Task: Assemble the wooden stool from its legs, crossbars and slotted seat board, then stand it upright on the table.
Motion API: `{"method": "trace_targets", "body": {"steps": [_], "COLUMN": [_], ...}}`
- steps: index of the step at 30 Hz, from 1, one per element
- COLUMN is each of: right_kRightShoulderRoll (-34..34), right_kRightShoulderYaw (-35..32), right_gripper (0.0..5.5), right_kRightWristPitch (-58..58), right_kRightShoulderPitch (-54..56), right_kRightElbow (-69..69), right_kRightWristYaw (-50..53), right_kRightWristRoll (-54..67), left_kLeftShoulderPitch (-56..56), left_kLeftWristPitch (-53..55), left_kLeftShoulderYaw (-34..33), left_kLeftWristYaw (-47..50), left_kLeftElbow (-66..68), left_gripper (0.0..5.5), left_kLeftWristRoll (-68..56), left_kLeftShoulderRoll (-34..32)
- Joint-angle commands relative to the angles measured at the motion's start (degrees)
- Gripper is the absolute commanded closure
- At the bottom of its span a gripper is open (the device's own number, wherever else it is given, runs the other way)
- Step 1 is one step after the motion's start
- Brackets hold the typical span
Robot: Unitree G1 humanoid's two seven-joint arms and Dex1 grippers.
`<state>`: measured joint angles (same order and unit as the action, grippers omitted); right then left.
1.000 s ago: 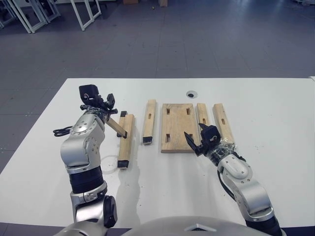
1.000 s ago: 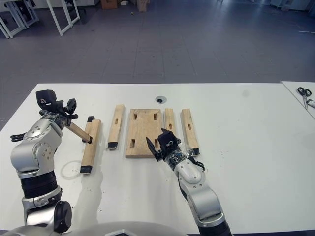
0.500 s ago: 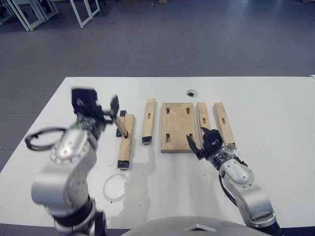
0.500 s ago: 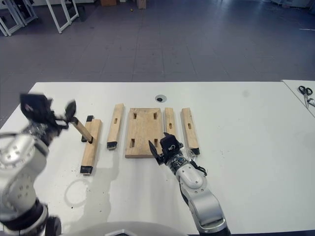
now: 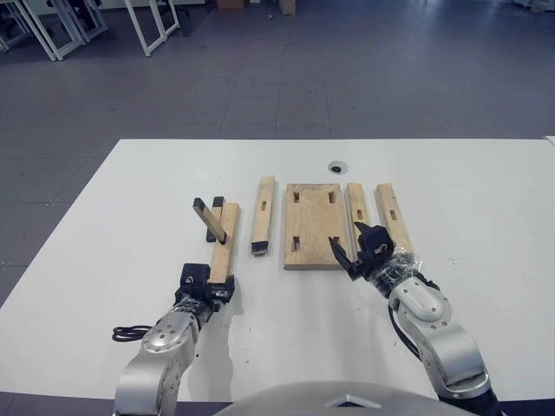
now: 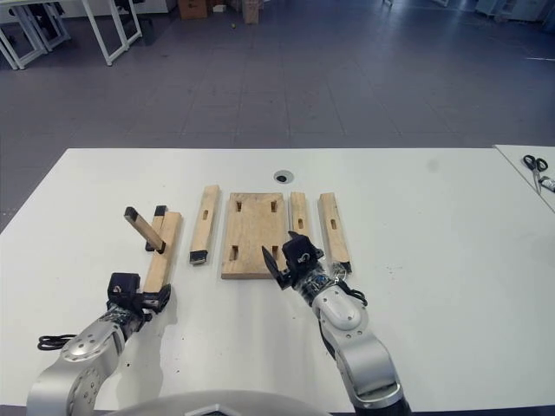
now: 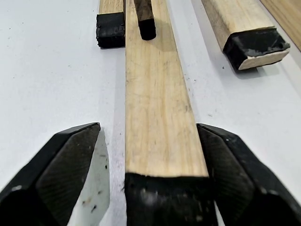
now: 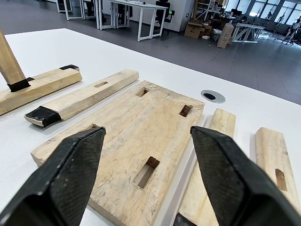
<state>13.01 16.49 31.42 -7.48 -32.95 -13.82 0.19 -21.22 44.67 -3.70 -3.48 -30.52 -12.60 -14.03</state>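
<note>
slotted seat board (image 5: 310, 223) flat mid-table (image 5: 486, 199), right gripper (image 8: 148, 134) spread open and empty over its 5 o'clock corner, leftmost leg (image 5: 224, 247) at the board's 9 o'clock, tilted crossbar (image 5: 211, 218) stuck near its far end, left gripper (image 7: 149, 136) open, straddling that leg's 6 o'clock end

Near seat board (image 5: 308, 221) corner behind the right end effector (image 5: 351, 245) — leg cap (image 7: 165, 197) partly outside the left wrist view.
</note>
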Motion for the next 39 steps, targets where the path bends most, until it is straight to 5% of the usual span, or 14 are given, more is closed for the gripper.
{"method": "trace_targets", "body": {"steps": [1, 8, 11, 15, 20, 27, 39], "right_kRightShoulderRoll": [-0.9, -5.7, -6.4, -13.4, -18.3, -14.0, -1.3], "right_kRightShoulderYaw": [-2.5, -10.6, -14.2, -27.3, -42.0, -37.5, -27.7], "right_gripper": [2.18, 2.18, 1.52, 1.18, 1.18, 1.18, 1.33], "right_kRightWristPitch": [2.6, 13.3, 17.5, 30.8, 42.7, 41.7, 33.5], "right_kRightShoulderPitch": [3.3, 13.7, 16.0, 26.1, 37.6, 38.9, 39.9], "right_kRightElbow": [0.6, -1.2, -0.3, 5.6, 15.3, 19.4, 22.4], "right_kRightWristYaw": [0.5, 1.9, -0.8, -1.9, -0.2, 11.1, 15.9], "right_kRightWristRoll": [0.9, 7.4, 13.4, 31.3, 63.0, 90.6, 106.0], "left_kLeftShoulderPitch": [1.5, 1.2, 6.8, 20.4, 28.0, 29.4, 23.5], "left_kLeftWristPitch": [0.8, -2.1, -8.3, -4.8, 2.9, 8.1, 8.1], "left_kLeftShoulderYaw": [1.6, 1.7, -2.5, -10.6, -12.9, -9.2, -4.7], "left_kLeftWristYaw": [1.0, 1.3, -0.5, -2.3, -4.6, -4.6, -9.4], "left_kLeftElbow": [3.3, 4.6, -0.7, -7.9, -1.9, -0.3, 1.3], "left_gripper": [2.46, 3.44, 3.45, 3.45, 3.45, 3.45, 3.45], "left_kLeftWristRoll": [0.7, 1.9, -1.9, -24.1, -52.0, -74.8, -82.2], "left_kLeftShoulderRoll": [2.8, 5.0, 6.1, 9.7, 9.1, 3.7, -7.1]}}
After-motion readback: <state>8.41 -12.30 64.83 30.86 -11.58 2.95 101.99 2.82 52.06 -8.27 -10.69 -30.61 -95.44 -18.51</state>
